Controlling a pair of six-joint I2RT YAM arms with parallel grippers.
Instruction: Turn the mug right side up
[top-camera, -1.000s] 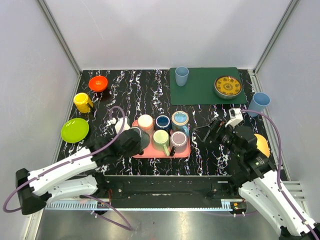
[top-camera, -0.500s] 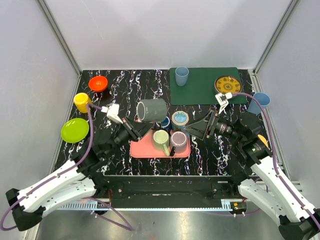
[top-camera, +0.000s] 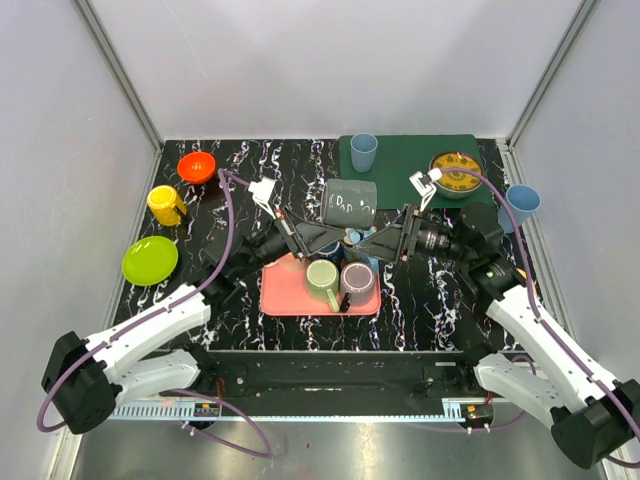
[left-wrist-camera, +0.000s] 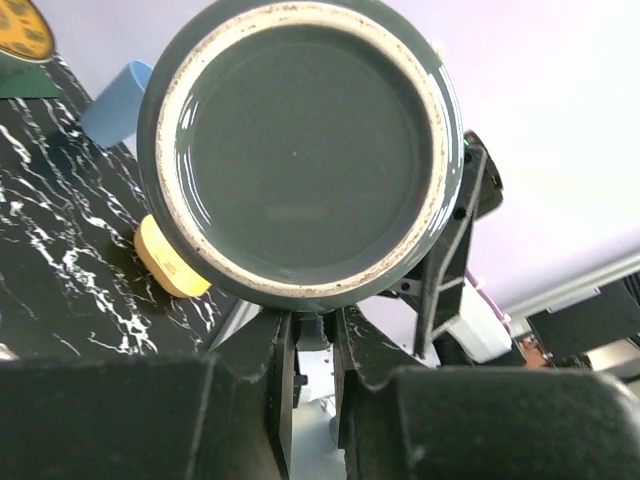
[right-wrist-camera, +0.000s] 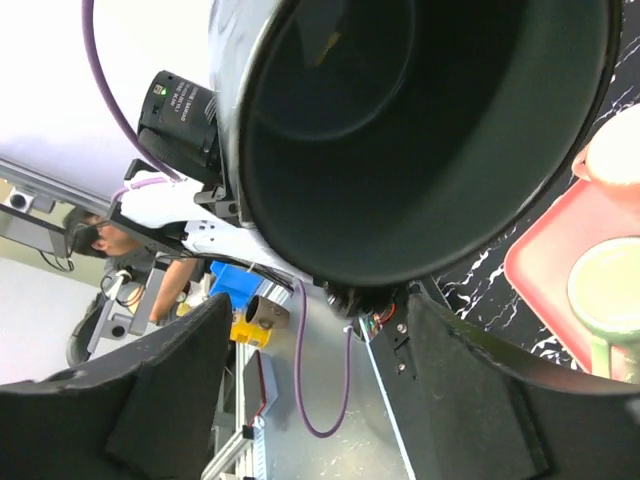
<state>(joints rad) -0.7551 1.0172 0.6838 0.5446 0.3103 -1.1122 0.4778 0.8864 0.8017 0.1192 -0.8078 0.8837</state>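
A dark grey mug (top-camera: 350, 203) hangs in the air above the back of the pink tray (top-camera: 285, 298), lying on its side. My left gripper (top-camera: 303, 236) is shut on its handle. In the left wrist view the mug's base (left-wrist-camera: 300, 150) fills the frame and the left gripper (left-wrist-camera: 312, 330) pinches the handle below it. My right gripper (top-camera: 385, 241) is open just right of the mug, facing its mouth. In the right wrist view the mug's dark opening (right-wrist-camera: 420, 130) sits above the spread right gripper (right-wrist-camera: 318, 312), whose fingers do not touch it.
On the tray stand a green mug (top-camera: 322, 277), a pink-grey mug (top-camera: 357, 279) and others partly hidden. A green mat (top-camera: 400, 185) holds a blue cup (top-camera: 363, 152) and a patterned bowl (top-camera: 457, 172). Another blue cup (top-camera: 519, 205) stands right; an orange bowl (top-camera: 197, 166), yellow mug (top-camera: 165, 205) and green plate (top-camera: 150, 260) stand left.
My left gripper has lifted the grey mug off the tray and carried it up and to the right. My right gripper has swung left toward the mug's mouth.
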